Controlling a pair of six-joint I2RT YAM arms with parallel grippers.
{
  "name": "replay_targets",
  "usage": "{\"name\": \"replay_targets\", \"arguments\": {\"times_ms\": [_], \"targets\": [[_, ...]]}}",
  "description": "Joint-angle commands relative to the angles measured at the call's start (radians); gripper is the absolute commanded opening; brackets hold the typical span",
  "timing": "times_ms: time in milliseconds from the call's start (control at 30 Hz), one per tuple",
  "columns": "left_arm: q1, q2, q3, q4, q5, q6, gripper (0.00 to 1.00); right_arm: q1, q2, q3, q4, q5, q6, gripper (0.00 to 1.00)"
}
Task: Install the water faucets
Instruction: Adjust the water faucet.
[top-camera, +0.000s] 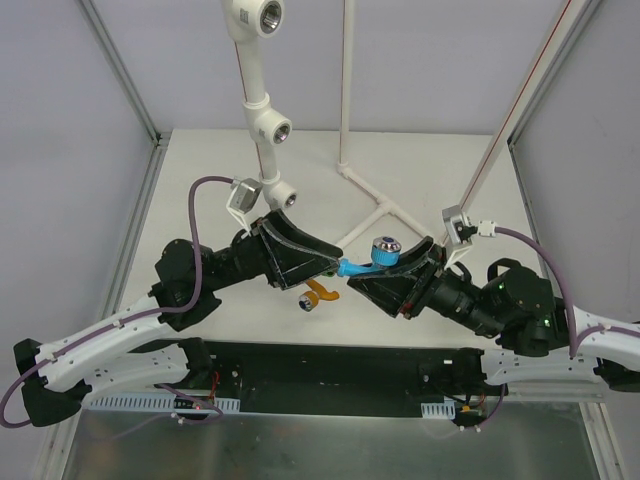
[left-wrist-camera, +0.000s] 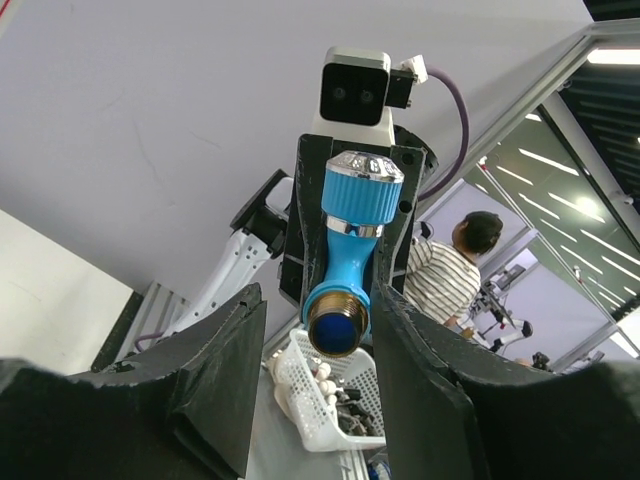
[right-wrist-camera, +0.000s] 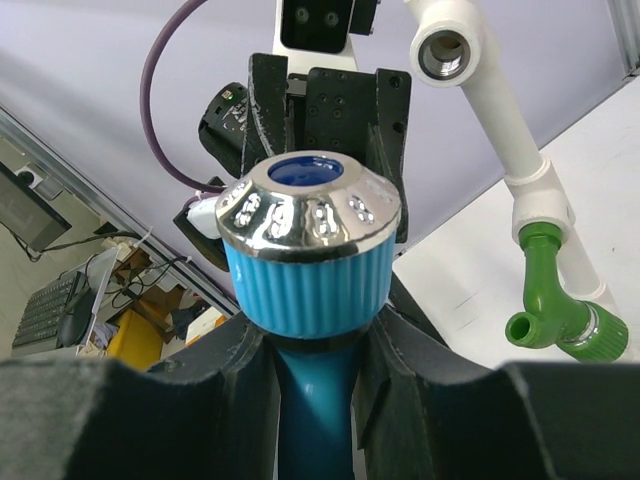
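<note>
My right gripper (top-camera: 372, 270) (right-wrist-camera: 315, 345) is shut on the light blue faucet (top-camera: 352, 267) (right-wrist-camera: 310, 280) just below its ribbed knob and chrome cap, holding it above the table. The faucet's brass threaded end (left-wrist-camera: 338, 330) points into my left gripper (top-camera: 322, 268) (left-wrist-camera: 318, 295), whose jaws stand open around it. The end sits close to one finger (left-wrist-camera: 400, 330), with a gap on the other side. An orange faucet (top-camera: 318, 294) lies on the table under the grippers. A green faucet (right-wrist-camera: 545, 290) hangs from the lowest fitting of the white pipe (top-camera: 262, 120) (right-wrist-camera: 500, 110).
The white pipe rises at the back with three open metal-lined fittings (top-camera: 280, 130) (right-wrist-camera: 445, 50). A thin white rod stand (top-camera: 385, 205) is to its right. A black mat (top-camera: 320, 365) lies along the near edge. A white basket of parts (left-wrist-camera: 320, 390) sits off the table.
</note>
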Motion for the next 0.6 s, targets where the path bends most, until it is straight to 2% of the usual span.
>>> {"name": "replay_targets", "arguments": {"times_ms": [0,233,567], "targets": [[-0.005,-0.001,0.028,0.088,0.043,-0.026,0.47,-0.005,-0.024,-0.001,0.058,0.036,-0.014,0.0],[-0.008,-0.01,0.019,0.093,0.038,-0.032,0.49,-0.005,-0.034,-0.018,0.067,0.068,-0.023,0.0],[-0.006,0.0,0.018,0.093,0.054,-0.035,0.43,-0.006,-0.038,-0.026,0.081,0.076,-0.024,0.0]]}}
